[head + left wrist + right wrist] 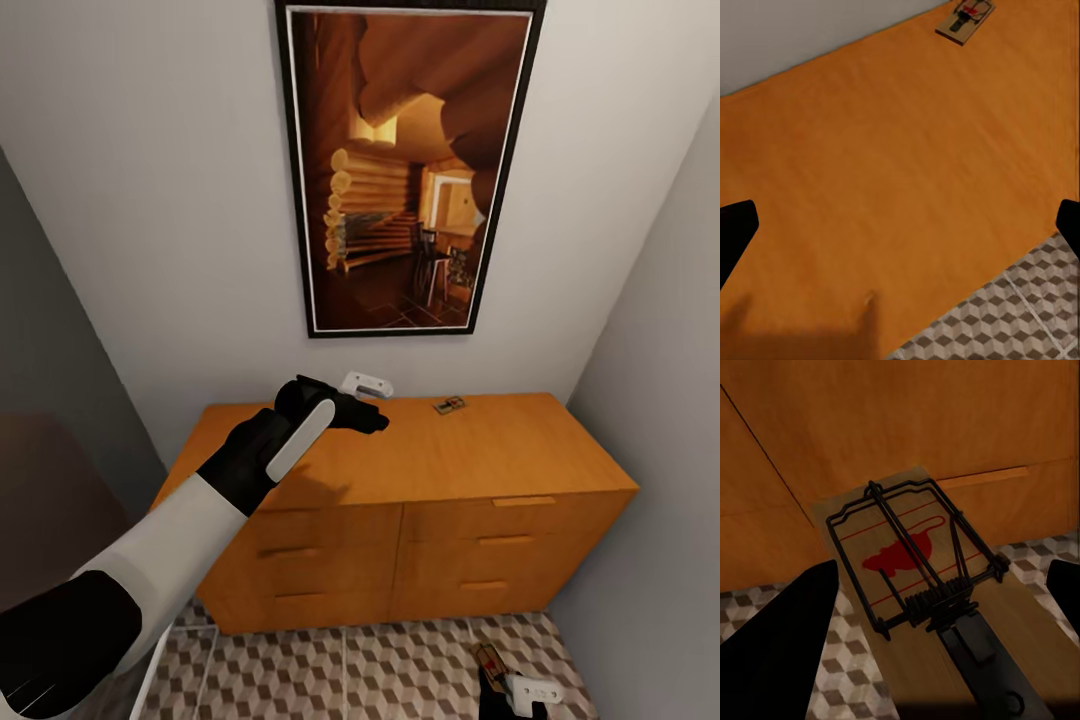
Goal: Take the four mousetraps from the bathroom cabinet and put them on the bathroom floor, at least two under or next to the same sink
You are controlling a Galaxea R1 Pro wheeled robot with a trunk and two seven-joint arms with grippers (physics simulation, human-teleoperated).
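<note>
Left pincer (365,400), on a black-and-white arm reaching in from the lower left of the head view, hovers above the cabinet (400,470) near its back edge, roughly midway along the top. Its jaws stand wide and hold nothing; in the left wrist view the two dark fingertips sit at opposite sides with bare orange wood between them.

Largest thing in sight is a tall framed picture (405,165) of a log interior, hung on the pale wall above the cabinet. Below it, the cabinet is a low, wide orange-brown chest with drawer fronts and slim bar handles. At its foot lies the bathroom floor (380,675), tiled in a brown, beige and white cube pattern.

One mousetrap (449,405) lies flat on the cabinet top near the back edge, right of the left pincer and apart from it. The left wrist view shows it too, at the far side of the wood.

Right pincer (515,690) is low, near the floor in front of the cabinet's right end, and carries a second mousetrap (911,562), with its board held toward the drawer fronts. The board looks clamped at one end, but the grip itself cannot be seen clearly.

To do this step well, the left pincer probably needs to travel right along the back edge, centre its wide jaws over the small board, line them across its narrow side, and descend straight before closing, since so thin a piece could slide on the smooth wood.
</note>
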